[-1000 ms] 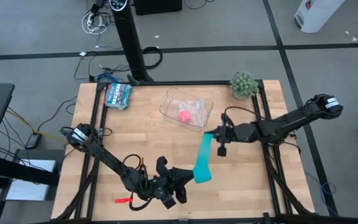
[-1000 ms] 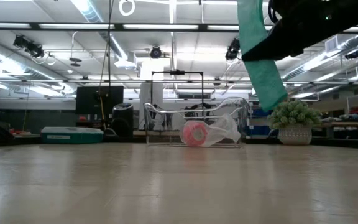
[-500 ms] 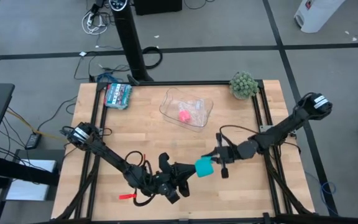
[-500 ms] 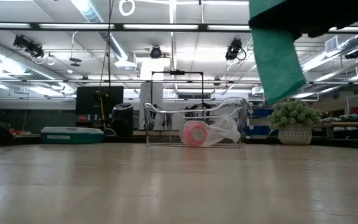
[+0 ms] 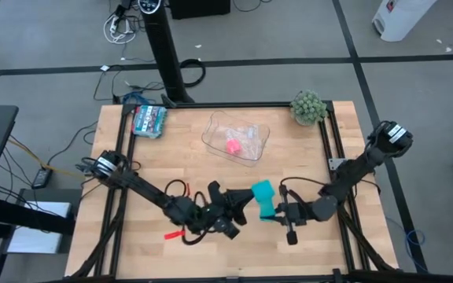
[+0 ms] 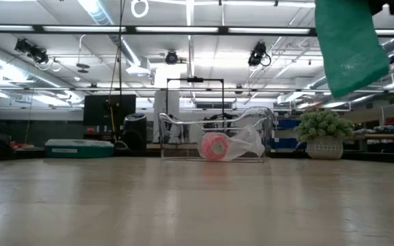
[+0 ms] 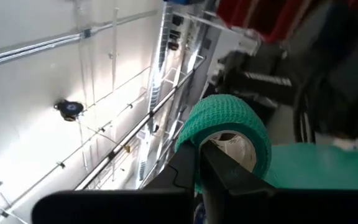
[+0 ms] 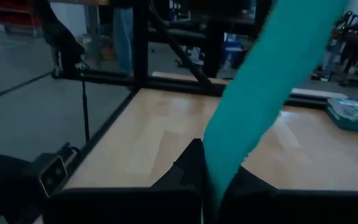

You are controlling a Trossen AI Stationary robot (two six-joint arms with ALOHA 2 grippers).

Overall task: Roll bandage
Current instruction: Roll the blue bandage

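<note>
The teal bandage (image 5: 263, 197) is held above the table's near middle, between my two grippers. Its rolled part with a white core (image 7: 229, 138) sits at my left gripper (image 5: 241, 207), which is shut on it. A short flat strip (image 8: 272, 87) runs from the roll to my right gripper (image 5: 277, 214), which is shut on the strip. In the low view the strip (image 6: 347, 44) hangs at the top right, well clear of the tabletop. My left gripper holds the bandage's rolled part at the end face with the white core (image 7: 219, 144); a dark finger (image 7: 213, 168) lies over the lower part of that face. The roll is lifted clear of the table. My right gripper pinches the flat strip (image 8: 219, 163) between its two fingers, across its width. The strip rises straight and smooth from the fingers toward the roll. It is lifted clear of the table.
A clear container (image 5: 236, 138) with a pink roll (image 6: 215, 146) stands at the far middle. A teal-patterned packet (image 5: 149, 119) lies far left, a small potted plant (image 5: 308, 106) far right. A red tag is fixed to my left arm's cabling. Bare wood lies between.
My right gripper has gone toward the table's near edge with the strip's end. My left gripper has gone toward the right and far edges with the roll. The two have come close together, and the long strip between them is now short. The bandage stays clear of the table.
</note>
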